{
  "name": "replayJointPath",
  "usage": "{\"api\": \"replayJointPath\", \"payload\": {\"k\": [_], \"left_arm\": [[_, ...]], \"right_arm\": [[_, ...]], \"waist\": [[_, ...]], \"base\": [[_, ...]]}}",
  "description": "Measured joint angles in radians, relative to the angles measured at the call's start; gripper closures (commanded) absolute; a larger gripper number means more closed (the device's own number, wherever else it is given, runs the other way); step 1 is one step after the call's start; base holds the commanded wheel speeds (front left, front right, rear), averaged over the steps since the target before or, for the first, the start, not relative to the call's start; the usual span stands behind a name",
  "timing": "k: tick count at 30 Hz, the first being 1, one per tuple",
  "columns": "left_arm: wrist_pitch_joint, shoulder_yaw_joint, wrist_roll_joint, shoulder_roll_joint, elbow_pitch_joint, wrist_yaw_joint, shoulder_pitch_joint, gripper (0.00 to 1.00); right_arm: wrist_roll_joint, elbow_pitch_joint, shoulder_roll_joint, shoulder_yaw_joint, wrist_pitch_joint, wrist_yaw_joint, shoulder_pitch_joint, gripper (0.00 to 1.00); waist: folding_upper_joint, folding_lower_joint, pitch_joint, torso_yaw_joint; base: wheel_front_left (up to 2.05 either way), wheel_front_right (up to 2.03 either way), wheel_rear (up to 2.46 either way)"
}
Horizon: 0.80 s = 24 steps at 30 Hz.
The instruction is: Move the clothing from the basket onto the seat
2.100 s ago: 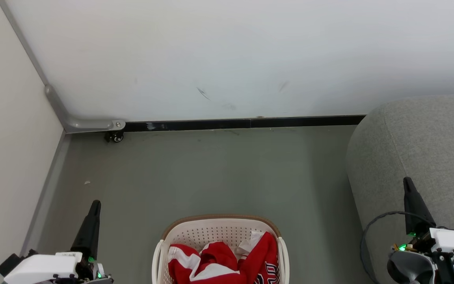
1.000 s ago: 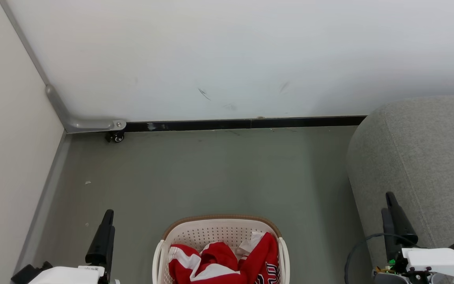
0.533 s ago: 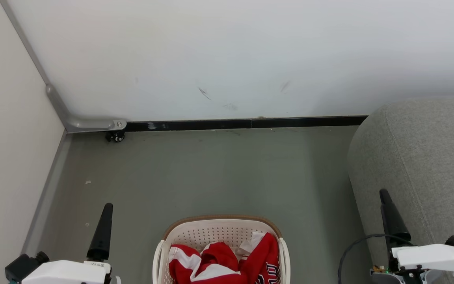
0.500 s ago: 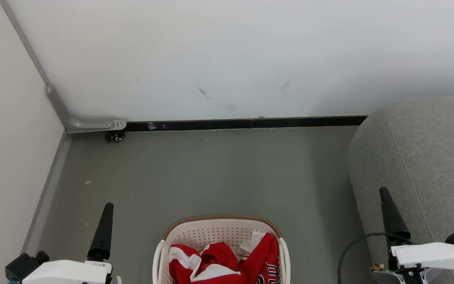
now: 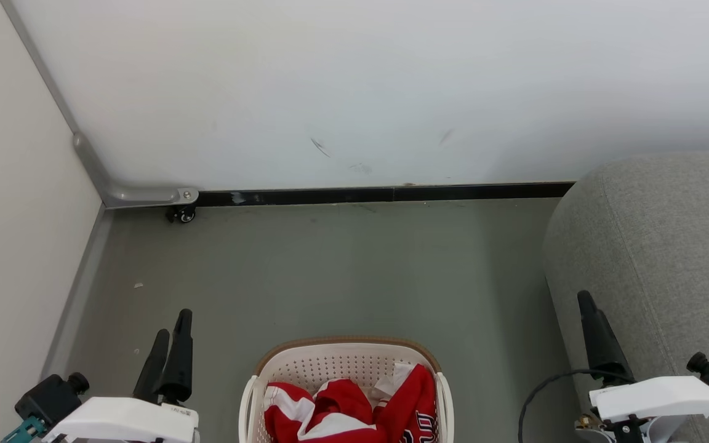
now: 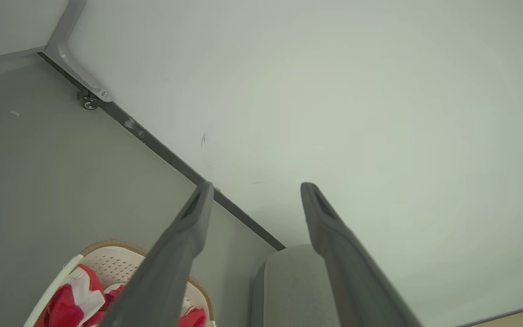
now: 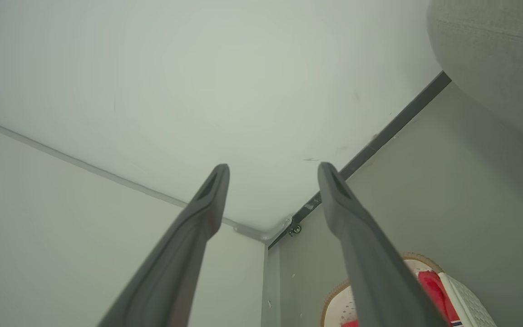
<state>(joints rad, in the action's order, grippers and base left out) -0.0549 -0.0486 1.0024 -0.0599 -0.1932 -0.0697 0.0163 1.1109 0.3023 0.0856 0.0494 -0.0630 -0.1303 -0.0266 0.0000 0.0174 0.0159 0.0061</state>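
Red clothing with white trim [image 5: 345,409] lies bunched in the cream basket [image 5: 311,362] with a brown rim, on the floor at the bottom middle of the head view. The grey seat [image 5: 662,246] stands to its right. My left gripper [image 5: 173,325] is left of the basket, open and empty, fingers pointing toward the wall. My right gripper [image 5: 587,299] is in front of the seat's left part. The left wrist view shows the open left gripper [image 6: 254,187], the clothing [image 6: 68,304], basket [image 6: 107,265] and seat [image 6: 288,286]. In the right wrist view the right gripper [image 7: 273,169] is open and empty, with the basket [image 7: 466,295] low right.
A white wall [image 5: 354,92] with a black baseboard [image 5: 379,194] closes the far side. A pale partition [image 5: 10,215] on a small caster [image 5: 181,214] bounds the left. Grey floor [image 5: 342,271] stretches between basket and wall.
Both grippers have shifted slightly inward toward the basket. The left gripper has turned so that both its fingers show. The clothing and basket have not moved.
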Motion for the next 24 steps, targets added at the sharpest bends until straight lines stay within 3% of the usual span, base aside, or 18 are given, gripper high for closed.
{"api": "replayJointPath", "payload": {"k": [24], "left_arm": [[-0.070,-0.099,-0.416,-0.029,0.024,0.090,-0.010,0.00]], "right_arm": [[-0.397,0.034,-0.014,0.032,-0.063,0.000,-0.020,0.00]], "waist": [[0.0000,-0.0143,-0.014,0.001]], "base": [[0.00,0.00,0.00]]}}
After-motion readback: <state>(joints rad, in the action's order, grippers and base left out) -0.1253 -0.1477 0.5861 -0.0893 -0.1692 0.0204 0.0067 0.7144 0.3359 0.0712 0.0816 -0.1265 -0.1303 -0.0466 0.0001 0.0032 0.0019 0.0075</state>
